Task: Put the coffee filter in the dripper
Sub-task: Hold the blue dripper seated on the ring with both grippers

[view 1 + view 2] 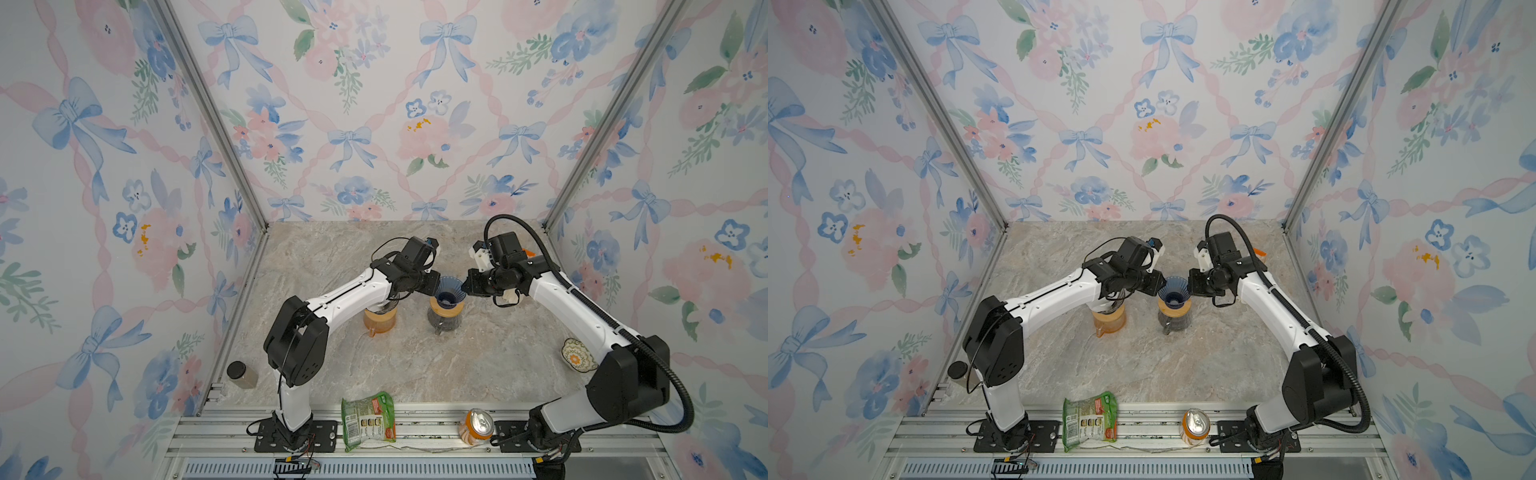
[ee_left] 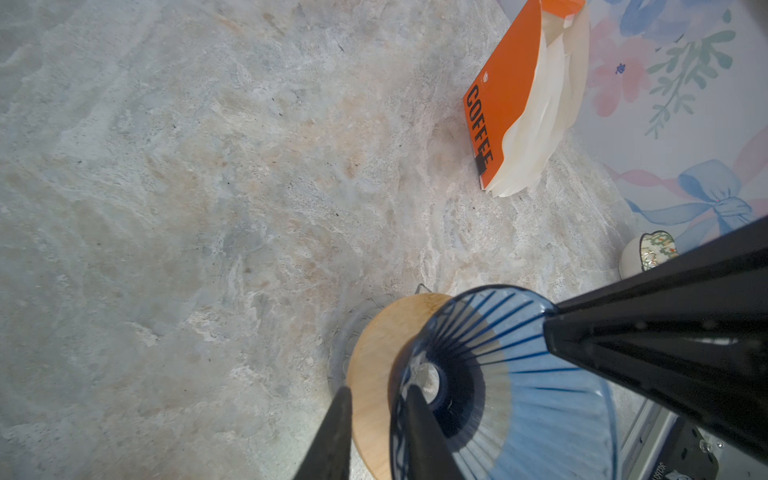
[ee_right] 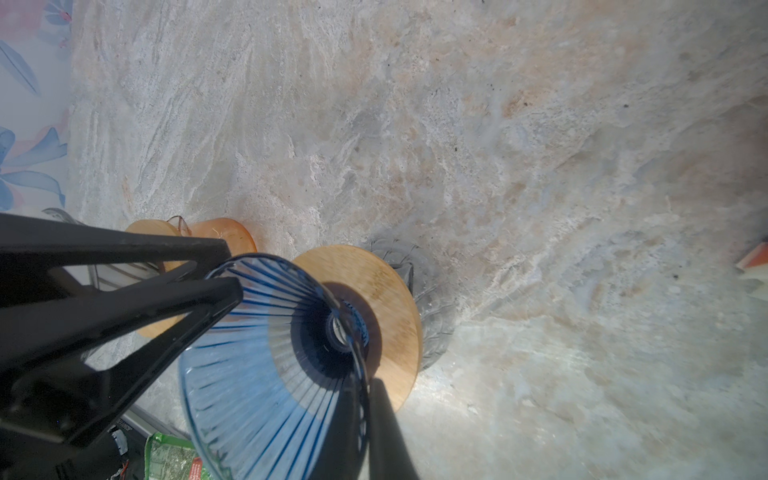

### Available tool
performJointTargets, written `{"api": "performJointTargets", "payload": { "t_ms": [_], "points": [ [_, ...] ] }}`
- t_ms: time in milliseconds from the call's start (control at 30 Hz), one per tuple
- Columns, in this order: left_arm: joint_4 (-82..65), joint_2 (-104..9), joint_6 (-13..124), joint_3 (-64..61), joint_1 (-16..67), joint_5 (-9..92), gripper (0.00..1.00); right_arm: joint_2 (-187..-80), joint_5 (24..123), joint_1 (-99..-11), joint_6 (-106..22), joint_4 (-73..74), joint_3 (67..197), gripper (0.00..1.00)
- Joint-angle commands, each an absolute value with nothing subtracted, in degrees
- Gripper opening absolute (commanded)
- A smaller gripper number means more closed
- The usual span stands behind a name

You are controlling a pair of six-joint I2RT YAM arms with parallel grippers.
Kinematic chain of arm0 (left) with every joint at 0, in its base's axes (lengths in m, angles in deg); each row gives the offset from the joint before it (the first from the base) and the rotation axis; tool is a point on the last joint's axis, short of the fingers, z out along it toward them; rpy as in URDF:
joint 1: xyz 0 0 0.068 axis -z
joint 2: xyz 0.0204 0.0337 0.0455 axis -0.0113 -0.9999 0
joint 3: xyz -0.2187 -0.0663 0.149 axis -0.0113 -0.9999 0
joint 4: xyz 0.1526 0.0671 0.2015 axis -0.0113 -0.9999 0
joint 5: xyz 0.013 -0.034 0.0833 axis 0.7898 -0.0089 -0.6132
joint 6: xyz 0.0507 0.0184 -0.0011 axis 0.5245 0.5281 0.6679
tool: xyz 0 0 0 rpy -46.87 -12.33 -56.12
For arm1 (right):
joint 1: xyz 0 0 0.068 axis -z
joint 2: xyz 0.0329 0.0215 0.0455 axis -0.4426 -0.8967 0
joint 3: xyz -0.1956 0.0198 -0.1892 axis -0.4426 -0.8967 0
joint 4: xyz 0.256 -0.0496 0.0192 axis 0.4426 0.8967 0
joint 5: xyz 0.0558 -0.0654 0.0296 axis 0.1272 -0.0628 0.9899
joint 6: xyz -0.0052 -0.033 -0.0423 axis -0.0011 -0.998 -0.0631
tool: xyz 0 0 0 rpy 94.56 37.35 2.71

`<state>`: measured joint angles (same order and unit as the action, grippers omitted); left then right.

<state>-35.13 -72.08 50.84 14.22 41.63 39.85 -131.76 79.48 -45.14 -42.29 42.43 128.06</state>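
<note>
On the table (image 1: 415, 365) both arms meet at the blue dripper (image 1: 449, 287), which sits on a glass carafe (image 1: 444, 322) near the middle. The filter packet (image 2: 498, 104) lies at about 2 o'clock from it, its long side along the wall as it seems, white filters (image 2: 548, 104) on the wall side. I judge the right arm is nearer, and the table between is bare. The right claw (image 3: 368, 380) is closed on the rim at 3 o'clock. The left claw (image 2: 378, 390) stands astride the rim at 9 o'clock, a narrow gap showing.
</note>
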Motion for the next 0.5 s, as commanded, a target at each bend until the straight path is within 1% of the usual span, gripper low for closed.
{"api": "performJointTargets", "payload": {
  "t_ms": [0,467],
  "points": [
    [-36.6,-71.2,50.4,12.4,41.4,39.3,0.23,-131.6,78.6,-45.3,-42.0,45.5,125.2,0.08],
    [-36.6,-71.4,50.3,10.7,41.4,39.7,0.22,-131.0,78.0,-45.2,-42.1,45.5,121.4,0.08]
  ]
}}
